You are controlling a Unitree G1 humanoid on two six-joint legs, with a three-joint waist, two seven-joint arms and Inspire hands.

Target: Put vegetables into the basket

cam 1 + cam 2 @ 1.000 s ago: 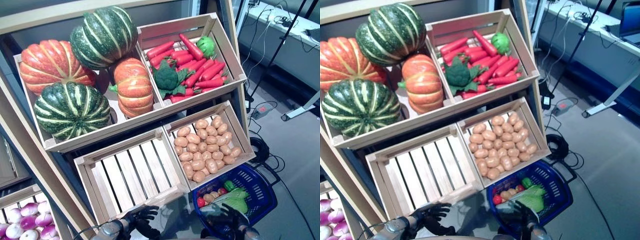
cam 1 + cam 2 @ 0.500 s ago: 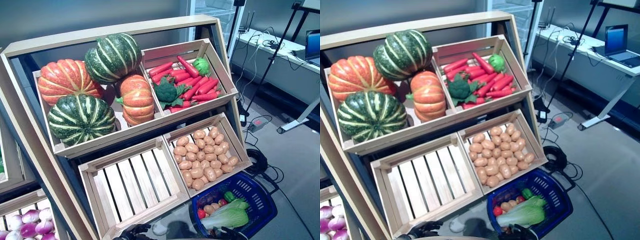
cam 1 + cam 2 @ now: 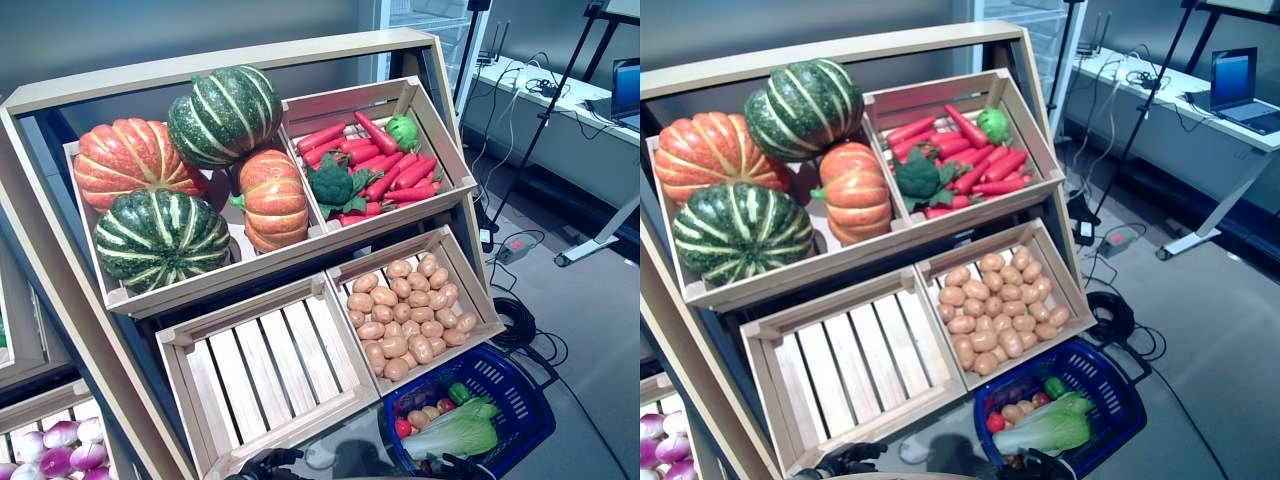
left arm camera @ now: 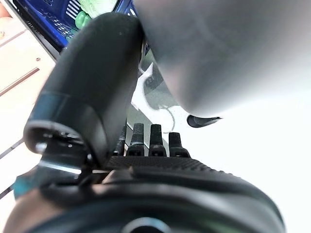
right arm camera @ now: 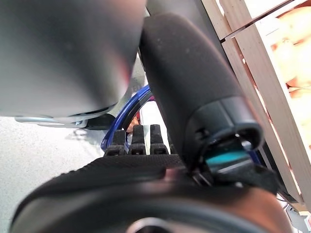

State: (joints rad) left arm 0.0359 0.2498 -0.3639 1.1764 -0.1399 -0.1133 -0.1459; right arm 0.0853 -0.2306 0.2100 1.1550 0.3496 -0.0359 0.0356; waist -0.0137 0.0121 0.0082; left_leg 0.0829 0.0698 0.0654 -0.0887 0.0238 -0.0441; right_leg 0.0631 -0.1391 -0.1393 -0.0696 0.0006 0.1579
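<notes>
A big wooden stand [image 3: 60,260] fills the left and middle of the picture, and it holds four wooden crates. The upper left crate [image 3: 180,285] has four pumpkins: two green striped pumpkins [image 3: 162,238] and two orange pumpkins [image 3: 135,163]. The upper right crate [image 3: 440,150] is full of red carrots [image 3: 400,170], too many to count, with one broccoli [image 3: 333,182] and one green pepper [image 3: 402,130]. The lower right crate [image 3: 478,290] has a heap of brown potatoes [image 3: 405,310], too many to count. The lower left crate [image 3: 270,360] has bare slats. At the lower left corner sit some purple and white onions [image 3: 60,445]. No writing can be read. The blue basket [image 3: 520,395] stands on the floor at the lower right, below the potato crate, and holds one pale cabbage [image 3: 455,435], one small green thing, two red ones and a few potatoes. The left hand [image 3: 262,465] peeks in at the bottom edge, left of the basket, fingers loose and straight, holding nothing. The right hand [image 3: 455,467] shows at the bottom edge just by the basket's near rim, fingers straight too, holding nothing.
</notes>
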